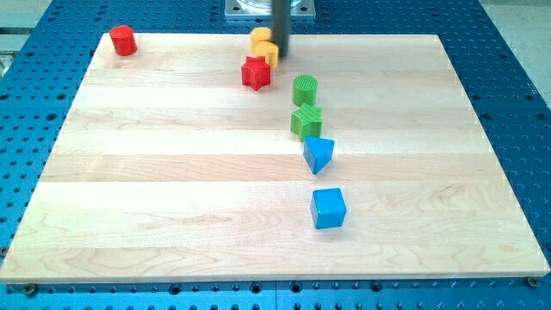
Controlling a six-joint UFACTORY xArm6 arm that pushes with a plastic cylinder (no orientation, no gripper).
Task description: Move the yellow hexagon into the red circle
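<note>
Resting near the desk [172, 172] top edge, the yellow hexagon [261, 36], small and orange-yellow, is seen beside my tip [281, 57]. The red circle [124, 40] sits well apart, top-left. No jaws are fitted.

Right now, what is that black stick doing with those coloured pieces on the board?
My tip is against the right side of two yellow blocks at the view's top, with the red star just below them. The red circle, my goal, sits far off in the top left corner, so the push is not finished.
</note>
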